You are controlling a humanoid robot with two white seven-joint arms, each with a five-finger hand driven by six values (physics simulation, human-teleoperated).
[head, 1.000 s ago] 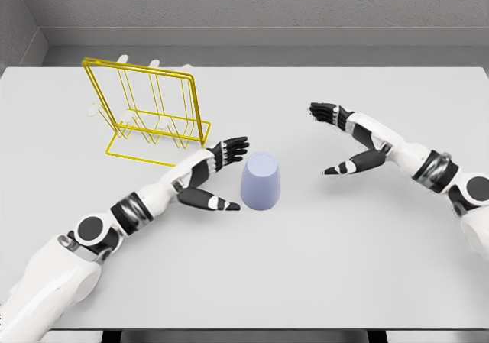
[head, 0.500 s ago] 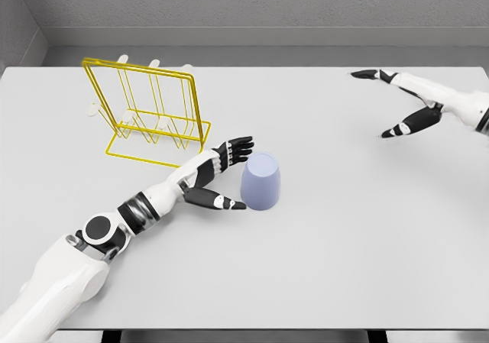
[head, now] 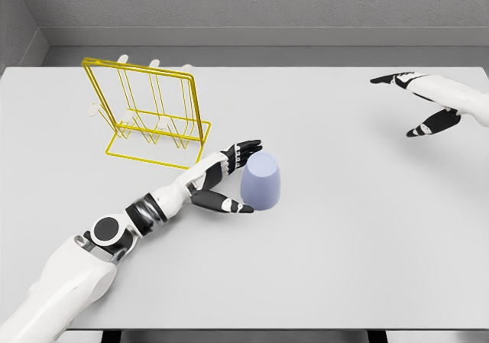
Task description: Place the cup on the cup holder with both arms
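Edging closer, the left hand [head: 229, 176] has brought its spread fingers and thumb against the near-left side of the lavender cup [head: 260, 180], which stands upside down on the grey table [head: 321, 251], not yet gripped. Beyond that hand, up and to its left, stands the yellow wire cup holder [head: 149, 114]. Far off, the right hand [head: 424, 102] has withdrawn toward the edge, fingers splayed, holding nothing.
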